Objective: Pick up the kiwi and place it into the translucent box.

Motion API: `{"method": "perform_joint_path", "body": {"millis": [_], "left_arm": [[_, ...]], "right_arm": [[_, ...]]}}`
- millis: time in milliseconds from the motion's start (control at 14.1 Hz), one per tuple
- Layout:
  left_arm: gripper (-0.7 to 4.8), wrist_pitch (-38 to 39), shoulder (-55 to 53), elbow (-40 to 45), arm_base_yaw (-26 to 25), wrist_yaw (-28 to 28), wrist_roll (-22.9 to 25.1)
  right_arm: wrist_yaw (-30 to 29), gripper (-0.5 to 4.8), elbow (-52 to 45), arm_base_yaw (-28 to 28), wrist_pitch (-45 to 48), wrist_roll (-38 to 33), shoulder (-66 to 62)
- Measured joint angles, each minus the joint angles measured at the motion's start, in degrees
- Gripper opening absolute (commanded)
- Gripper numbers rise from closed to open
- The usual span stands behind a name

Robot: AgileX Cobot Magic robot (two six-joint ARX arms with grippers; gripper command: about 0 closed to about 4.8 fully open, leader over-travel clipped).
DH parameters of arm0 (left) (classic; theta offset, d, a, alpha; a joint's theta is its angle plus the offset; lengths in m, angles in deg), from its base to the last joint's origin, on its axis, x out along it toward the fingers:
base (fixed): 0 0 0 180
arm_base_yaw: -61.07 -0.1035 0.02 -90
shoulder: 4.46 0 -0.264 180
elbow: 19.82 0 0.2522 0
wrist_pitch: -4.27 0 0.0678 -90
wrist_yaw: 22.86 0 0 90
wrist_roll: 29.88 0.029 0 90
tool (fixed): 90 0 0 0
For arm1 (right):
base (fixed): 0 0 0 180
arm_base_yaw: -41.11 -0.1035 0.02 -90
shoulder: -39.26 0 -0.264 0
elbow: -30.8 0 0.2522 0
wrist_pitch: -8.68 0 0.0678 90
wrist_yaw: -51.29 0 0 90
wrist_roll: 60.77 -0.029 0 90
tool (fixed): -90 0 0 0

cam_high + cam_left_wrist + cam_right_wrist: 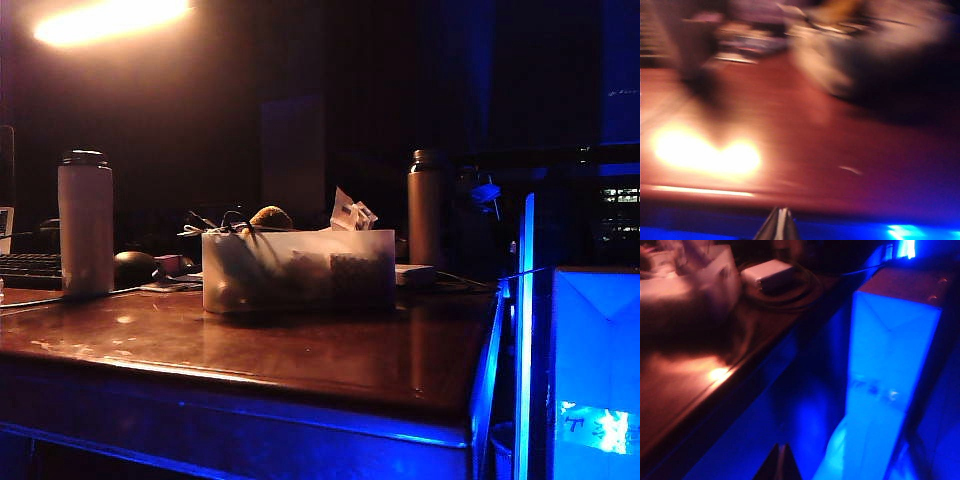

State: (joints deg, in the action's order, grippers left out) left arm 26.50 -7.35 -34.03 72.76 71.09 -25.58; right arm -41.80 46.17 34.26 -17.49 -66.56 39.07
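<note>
Can't read any text from my cameras here; the marks on the glowing blue-lit box (596, 380) are just blurry smudges.

Bare tabletop (300, 350) before translucent box (298, 270), white bottle (85, 222) left, dark bottle (426, 205) behind right

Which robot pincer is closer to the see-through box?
Left, probably. The left pincer is shut at the table's front edge facing the translucent box; the right pincer, shut, hangs off the table's side.

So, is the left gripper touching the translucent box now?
Apart. In the left wrist view the left gripper, its fingers closed together, hangs past the near edge of the table, and bare wood lies between it and the blurred translucent box farther back.
</note>
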Motion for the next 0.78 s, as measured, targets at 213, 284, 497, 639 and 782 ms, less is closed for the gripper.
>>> {"method": "perform_joint_path", "body": {"millis": [213, 284, 497, 639, 782], "left_arm": [[-0.03, -0.3, 2.7, 0.0, -9.3, -0.1, 0.0], [-0.03, -0.1, 2.7, 0.0, -11.1, -0.3, 0.0], [-0.03, -0.1, 2.7, 0.0, -11.5, -0.3, 0.0], [-0.03, -0.1, 2.7, 0.0, -11.5, -0.3, 0.0], [-0.03, -0.1, 2.7, 0.0, -11.5, -0.3, 0.0]], "right_arm": [[0.0, -0.01, -0.5, 3.8, 1.6, 0.0, 0.0], [0.0, -0.01, -0.8, 5.2, 2.6, 0.0, 0.0], [0.0, -0.01, -1.0, 9.2, 3.0, 0.0, 0.0], [0.0, -0.01, -1.0, 10.1, 3.0, 0.0, 0.0], [0.0, -0.01, -1.0, 10.1, 3.0, 0.0, 0.0]]}}
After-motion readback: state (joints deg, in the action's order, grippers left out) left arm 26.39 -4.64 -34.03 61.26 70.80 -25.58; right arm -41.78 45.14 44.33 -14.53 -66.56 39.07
